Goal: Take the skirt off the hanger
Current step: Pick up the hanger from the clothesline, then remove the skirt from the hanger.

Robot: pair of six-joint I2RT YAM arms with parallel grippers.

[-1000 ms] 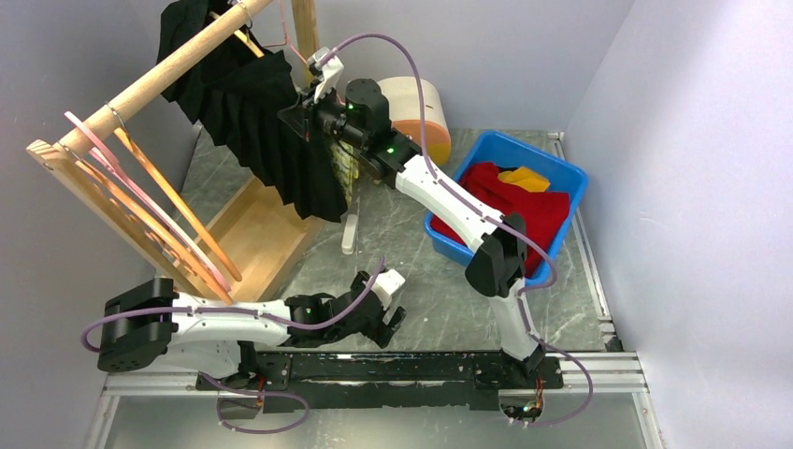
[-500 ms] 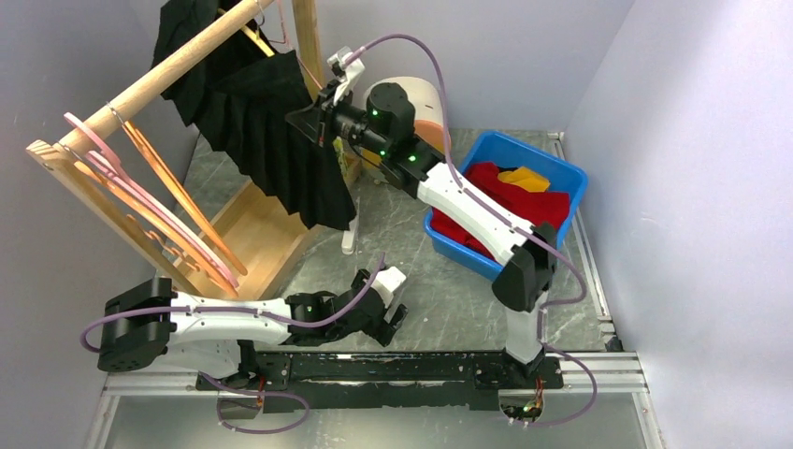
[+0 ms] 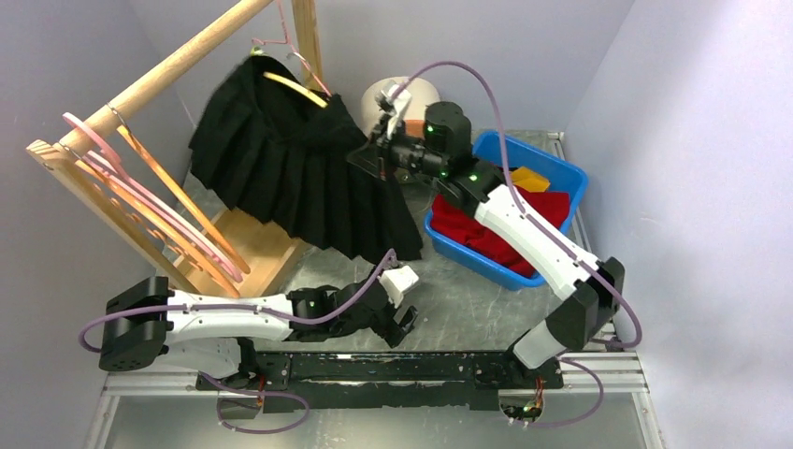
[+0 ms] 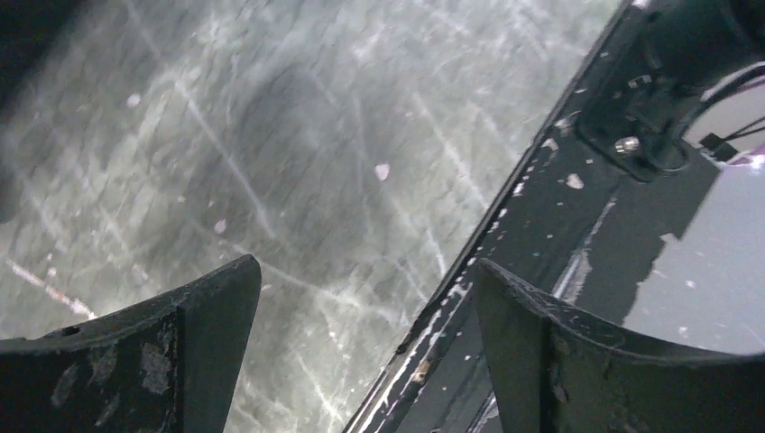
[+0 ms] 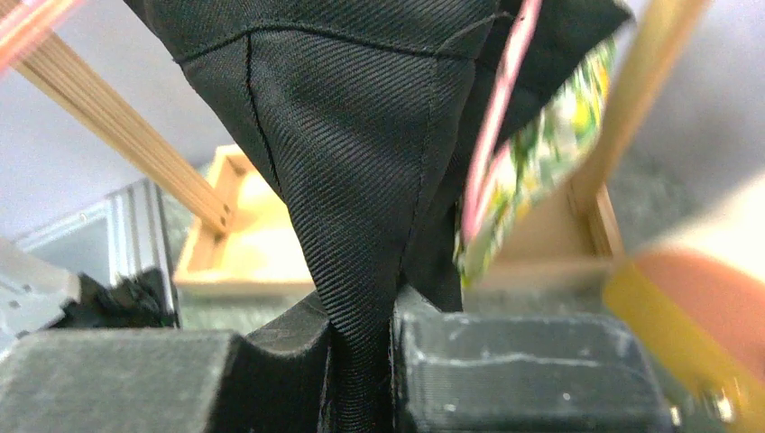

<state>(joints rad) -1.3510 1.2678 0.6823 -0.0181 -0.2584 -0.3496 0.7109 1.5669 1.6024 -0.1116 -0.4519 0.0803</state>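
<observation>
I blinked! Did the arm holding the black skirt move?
Yes. The right gripper, shut on the skirt, swung right, from beside the wooden post toward the blue bin.

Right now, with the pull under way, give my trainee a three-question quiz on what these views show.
1. True or false: the left gripper is holding a fold of the skirt.
2. Fill in the colour: most of the cloth lying in the blue bin is ___.
3. What is the right gripper shut on?
A. the skirt
B. the blue bin
C. nothing

Key: 1 false, its fingers are apart over the bare table. 2 red. 3 A, black fabric is pinched between its fingers.
</observation>
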